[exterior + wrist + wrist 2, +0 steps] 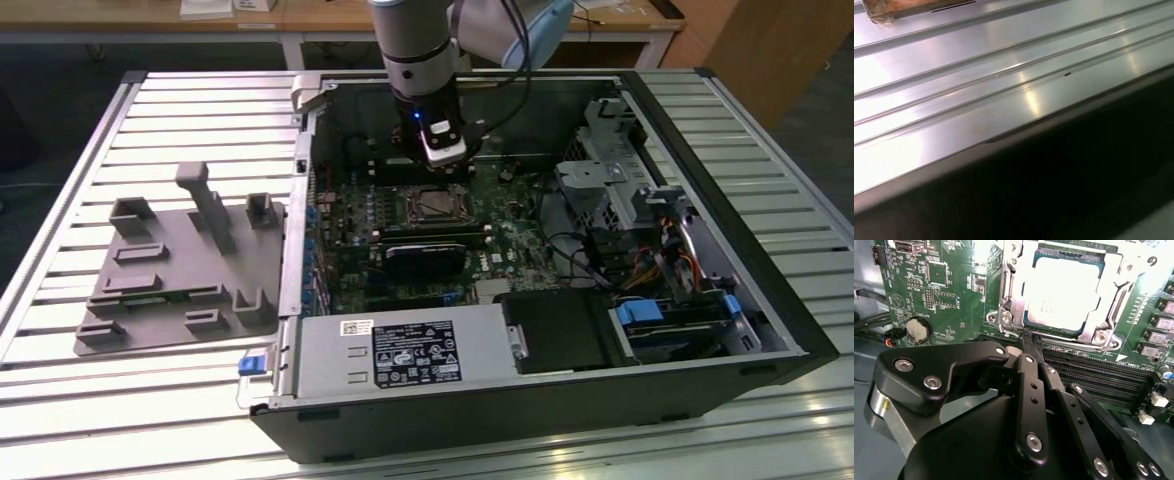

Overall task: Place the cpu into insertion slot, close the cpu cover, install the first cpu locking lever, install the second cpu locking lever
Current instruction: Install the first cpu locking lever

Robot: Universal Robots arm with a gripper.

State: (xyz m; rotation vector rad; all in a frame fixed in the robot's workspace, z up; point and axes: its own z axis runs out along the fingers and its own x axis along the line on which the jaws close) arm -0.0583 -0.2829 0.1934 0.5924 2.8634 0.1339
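End effector [1030,342] hovering at the socket's edge — fingers drawn together on nothing.
Cpu [1063,290] is sitting seated under the cpu cover [1010,300], lying just beyond the fingertips — almost touching.

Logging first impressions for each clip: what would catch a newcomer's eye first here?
The open computer case lying on the slatted metal table, with the robot arm reaching down into it. Its gripper sits right at the edge of the socket, where the cpu lies framed by the cpu cover. On the exterior view's left, a grey plastic fixture rests beside the case.
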